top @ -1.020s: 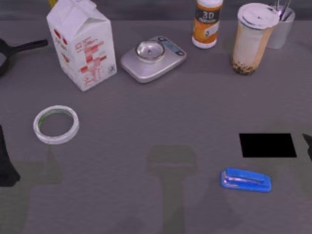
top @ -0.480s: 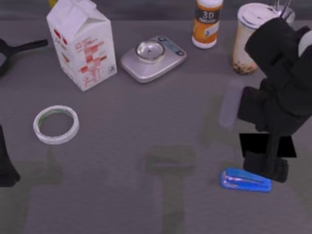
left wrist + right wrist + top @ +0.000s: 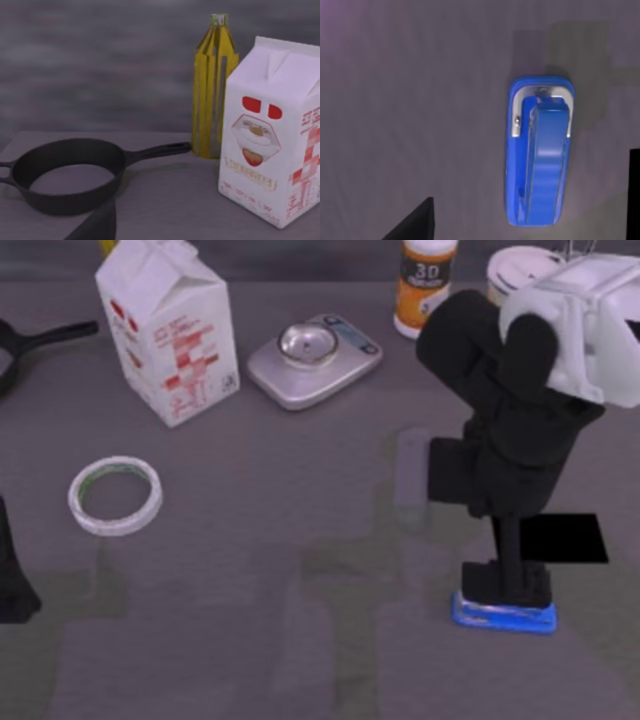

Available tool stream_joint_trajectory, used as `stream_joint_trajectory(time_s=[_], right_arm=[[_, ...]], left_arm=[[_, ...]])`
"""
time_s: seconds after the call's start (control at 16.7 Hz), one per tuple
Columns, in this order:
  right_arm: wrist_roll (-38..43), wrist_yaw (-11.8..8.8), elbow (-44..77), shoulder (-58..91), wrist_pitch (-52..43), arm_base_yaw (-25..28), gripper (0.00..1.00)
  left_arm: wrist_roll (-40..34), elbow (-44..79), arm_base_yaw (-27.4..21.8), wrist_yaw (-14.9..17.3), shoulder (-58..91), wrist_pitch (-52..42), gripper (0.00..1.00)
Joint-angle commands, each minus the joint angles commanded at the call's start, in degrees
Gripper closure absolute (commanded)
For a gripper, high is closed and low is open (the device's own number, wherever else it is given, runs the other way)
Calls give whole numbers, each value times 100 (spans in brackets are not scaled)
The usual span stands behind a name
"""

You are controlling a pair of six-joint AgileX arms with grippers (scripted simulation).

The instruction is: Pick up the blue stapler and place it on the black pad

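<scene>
The blue stapler (image 3: 503,616) lies flat on the table at the front right, lengthwise left to right. My right gripper (image 3: 506,585) hangs directly over it, open, and hides only part of its back edge from above. In the right wrist view the blue stapler (image 3: 538,150) lies whole on the table, with one dark fingertip (image 3: 417,222) off to its side and nothing gripped. The black pad (image 3: 570,538) lies just behind the stapler, its left part hidden by the arm; a sliver of the black pad (image 3: 635,195) shows at the wrist view's edge. My left gripper (image 3: 12,580) stays parked at the left edge, open.
A milk carton (image 3: 168,330), a kitchen scale (image 3: 313,358) and an orange bottle (image 3: 425,285) stand along the back. A tape roll (image 3: 115,495) lies at the left. A black pan's handle (image 3: 45,338) juts in at the back left. The right arm covers a lidded cup (image 3: 520,262).
My right arm has swung in from the right edge, moving left and forward until its gripper is over the stapler. The stapler and pad have not moved. The left arm is still.
</scene>
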Motion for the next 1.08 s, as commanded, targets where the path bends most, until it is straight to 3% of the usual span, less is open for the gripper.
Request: stream_joint_trajectory(time_s=[0.3, 0.78, 1.08], right_arm=[[1, 0, -86, 24, 106, -18, 0], [25, 4, -1184, 725, 1945, 13, 0], [29, 4, -1330, 821, 2151, 16, 0]], left_arm=[[0, 0, 0, 0, 0, 0, 0], [0, 0, 0, 0, 0, 0, 0], [0, 0, 0, 0, 0, 0, 0]])
